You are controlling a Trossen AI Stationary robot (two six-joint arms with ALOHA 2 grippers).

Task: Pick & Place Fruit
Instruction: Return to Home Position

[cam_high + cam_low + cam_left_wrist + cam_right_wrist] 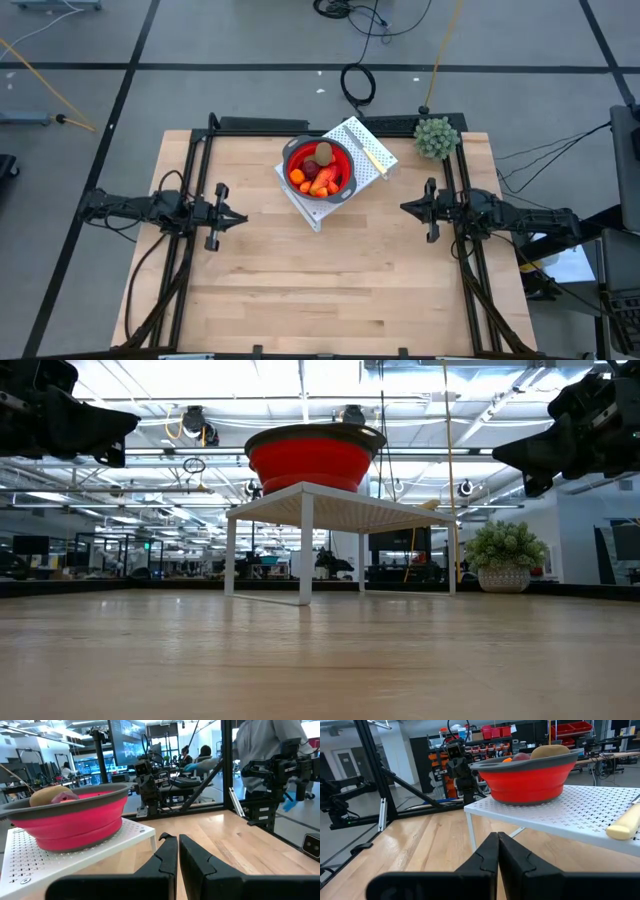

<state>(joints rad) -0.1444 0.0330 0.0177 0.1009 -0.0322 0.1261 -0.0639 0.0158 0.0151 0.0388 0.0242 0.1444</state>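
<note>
Left arm [150, 208] sits at the left edge of the tabletop [330, 280], pointing inward. The left jaws are all but together, just a thin slit between them, gripping nothing and touching nothing.
Right arm [500, 212] mirrors it at the right edge. The right jaws are pressed together, also with nothing in them.
In the low view both arms hang clear above the wood, well apart from the shelf.

The fruit [318, 172] is all in the red strainer bowl [345, 175], which stands on the white shelf [345, 130] at the far middle of the tabletop.

Counts:
- 1 bowl
- 1 shelf
- 1 brown oval [325, 153], on the far side of the pile
- 1 dark red ball [310, 167] that I can make out
- orange and red-yellow pieces packed too tight to count
- 1 pale-handled knife [372, 155], flat on the shelf just beside the bowl on its right-arm side
- 1 green plant [437, 137], at the far right corner
</note>
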